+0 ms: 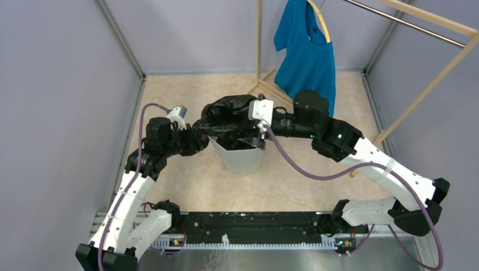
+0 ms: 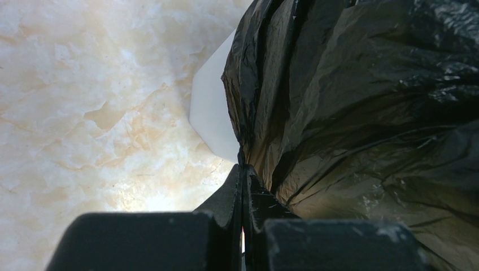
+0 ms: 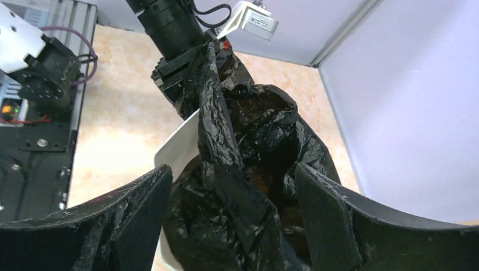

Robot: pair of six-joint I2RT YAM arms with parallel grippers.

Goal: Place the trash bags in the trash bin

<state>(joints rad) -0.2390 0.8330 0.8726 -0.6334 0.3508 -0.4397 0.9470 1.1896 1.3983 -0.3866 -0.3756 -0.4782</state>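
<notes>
Bulging over the polygonal rim, the black trash bag (image 1: 226,116) sat heaped on the mouth of the white trash bin (image 1: 240,158), with its lower folds already down inside and most of its crinkled bulk above the opening. By my reading the task was only partly done: the bag was over the right place and partly in, but it had yet to be pushed or dropped fully below the rim.

The left gripper (image 2: 244,175) was clamped tight on a pinched, pleated edge of the bag, just beside the bin's left wall. From there the film fanned out taut towards the bin. The right gripper (image 3: 231,186) hung over the heap with its fingers spread wide to either side of a ridge of plastic. It held nothing, though whether the pads brushed the film I could not tell.

Room was tight at the bin itself, since both wrists crowded its rim from opposite sides and the loose plastic spilled towards the far edge. The marbled table (image 1: 186,186) lay bare around the bin's base. Behind the right arm, a blue T-shirt (image 1: 308,56) hung from a wooden rack (image 1: 260,51), near enough to limit a backward swing.
</notes>
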